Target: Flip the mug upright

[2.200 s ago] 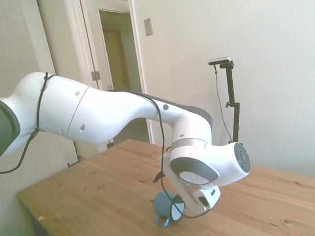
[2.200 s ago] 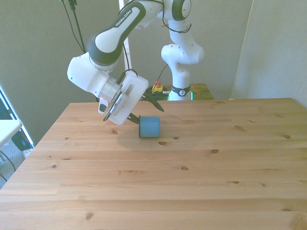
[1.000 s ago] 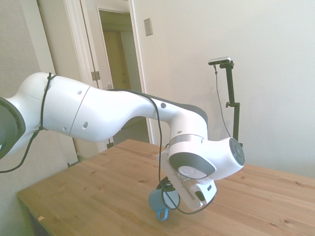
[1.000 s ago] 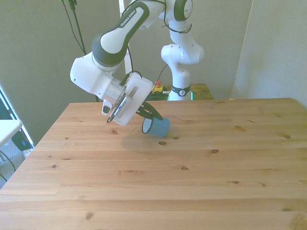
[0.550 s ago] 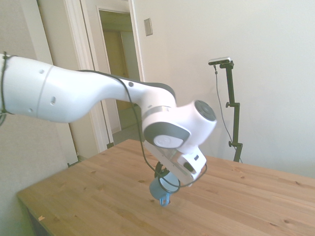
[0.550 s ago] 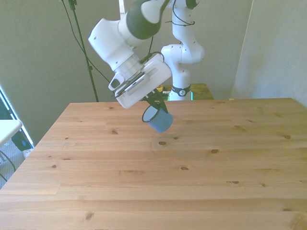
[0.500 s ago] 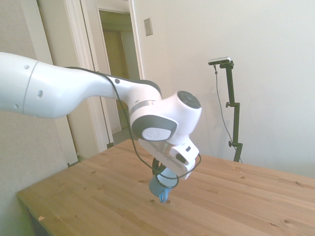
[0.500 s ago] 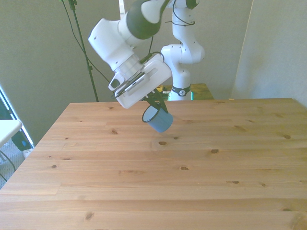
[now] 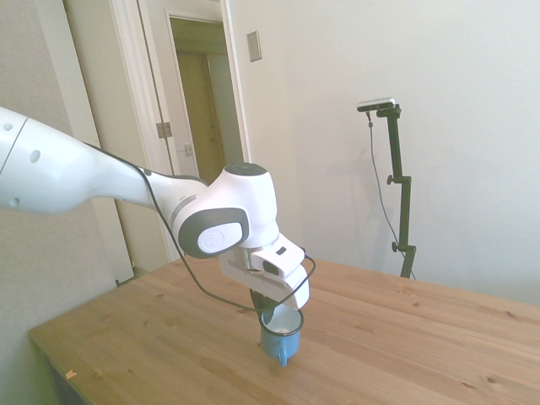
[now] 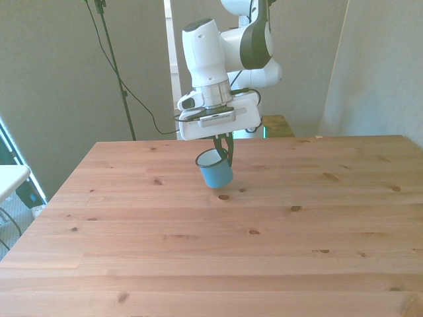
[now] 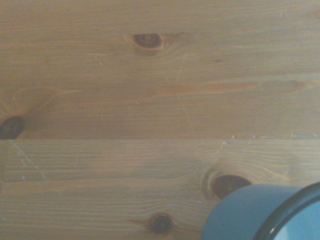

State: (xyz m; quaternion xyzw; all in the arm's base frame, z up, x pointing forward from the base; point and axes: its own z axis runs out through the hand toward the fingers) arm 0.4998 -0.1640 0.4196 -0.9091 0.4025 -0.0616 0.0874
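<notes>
Change: the arm is swinging round from a slanted reach to a wrist pointing straight down; the mug [image 10: 215,168], lying on its side on the table [image 10: 277,251] about two seconds back, is now hanging mouth-up.
Meaning: the flip itself is looking essentially done; setting down and letting go are still remaining.
Gripper [image 10: 223,146]: fingers are clenching the mug's rim on the side toward the front view's right.
Mug position: hanging directly under the gripper, slightly tilted, base apparently just clear of the table, though contact is hard to rule out in the side view [image 9: 280,331].
Contents: white interior is showing, appearing empty.
Wrist view: the wooden table and, in the bottom-right corner, the mug's blue wall and dark rim [image 11: 250,212] are showing.
</notes>
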